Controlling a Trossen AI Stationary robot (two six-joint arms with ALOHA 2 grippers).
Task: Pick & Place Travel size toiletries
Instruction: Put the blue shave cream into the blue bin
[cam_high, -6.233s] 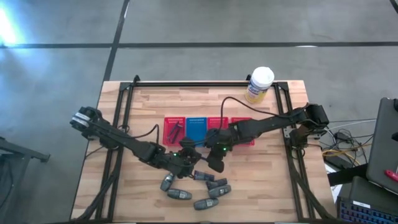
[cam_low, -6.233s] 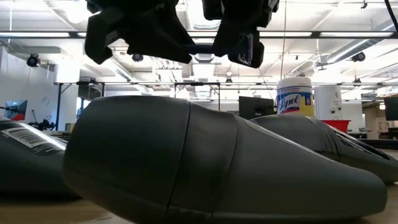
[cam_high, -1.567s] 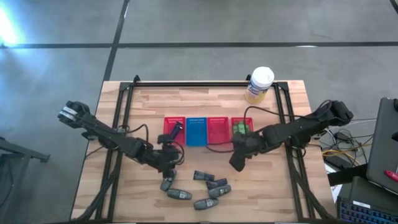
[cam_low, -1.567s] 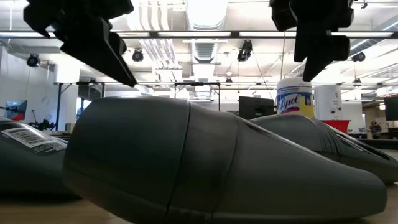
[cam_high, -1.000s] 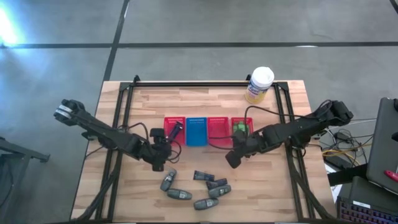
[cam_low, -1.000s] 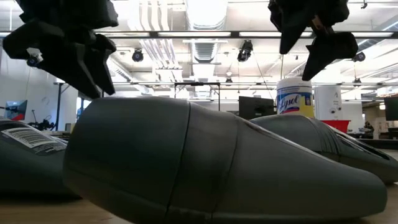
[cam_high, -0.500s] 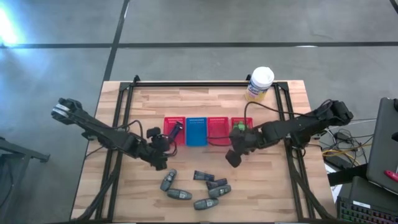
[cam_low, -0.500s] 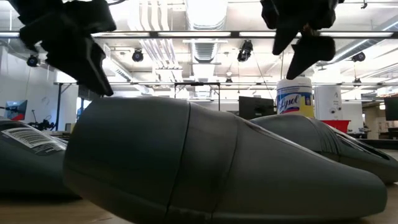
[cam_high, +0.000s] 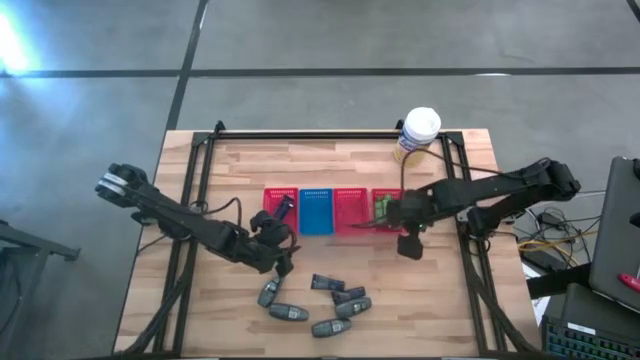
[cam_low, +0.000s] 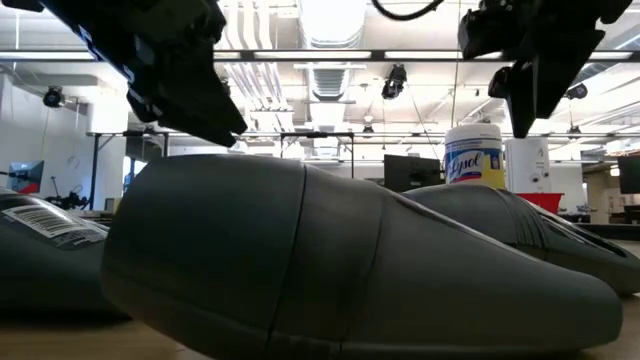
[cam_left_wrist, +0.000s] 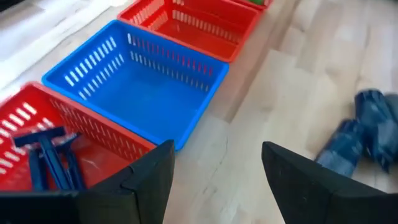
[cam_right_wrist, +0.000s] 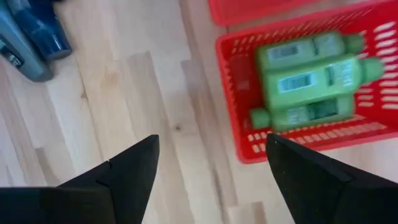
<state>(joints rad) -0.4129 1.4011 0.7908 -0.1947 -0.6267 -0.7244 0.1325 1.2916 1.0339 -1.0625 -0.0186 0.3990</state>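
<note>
Green bottles (cam_right_wrist: 311, 81) lie in the end red basket (cam_right_wrist: 236, 112) as the right gripper (cam_right_wrist: 211, 180) and left gripper (cam_left_wrist: 214, 180) hover, fingers spread and empty, near grey bottles (cam_high: 312, 308) on the table (cam_high: 240, 160).

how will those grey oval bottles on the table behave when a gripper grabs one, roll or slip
The grey oval bottles lie flat on their sides, so they probably won't roll far. Their smooth, tapering shells may slip from closing fingers. They lie clustered, some touching, so pushing one would likely shift its neighbours.
</note>
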